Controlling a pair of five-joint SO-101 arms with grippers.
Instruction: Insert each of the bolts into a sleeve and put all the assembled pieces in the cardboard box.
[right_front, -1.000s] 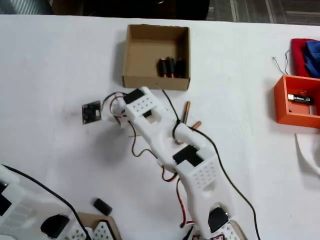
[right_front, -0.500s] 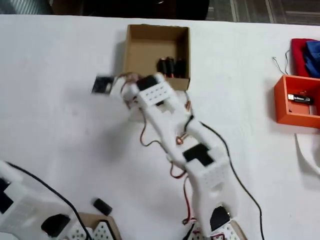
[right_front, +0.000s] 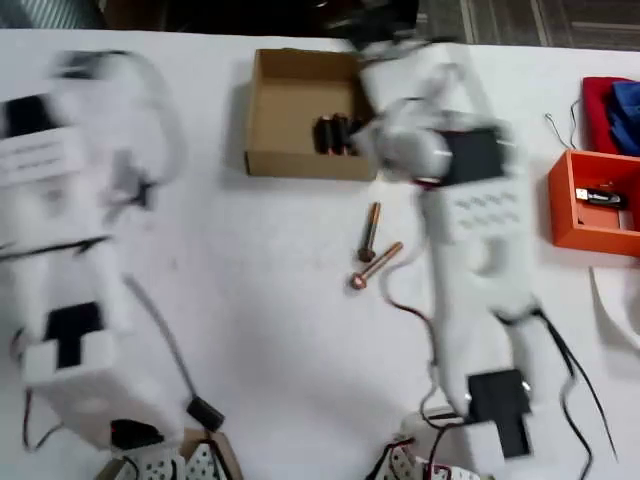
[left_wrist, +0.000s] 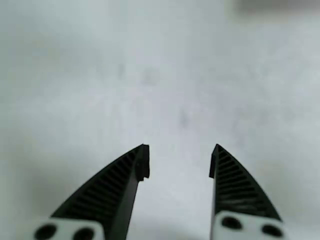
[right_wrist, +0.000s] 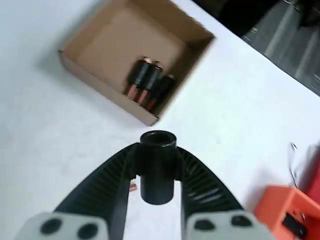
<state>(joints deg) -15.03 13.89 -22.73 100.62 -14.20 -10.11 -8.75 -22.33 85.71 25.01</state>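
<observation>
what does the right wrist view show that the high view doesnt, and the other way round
Right wrist view gives: the right gripper shut on a black sleeve, whose open bore is visible at its far end.

High view gives: a bare bolt and a second bolt lying on the table in front of the box, and a small black piece, maybe a spare sleeve, near the arm bases.

Both: the cardboard box with three assembled pieces inside, and the orange tray.
</observation>
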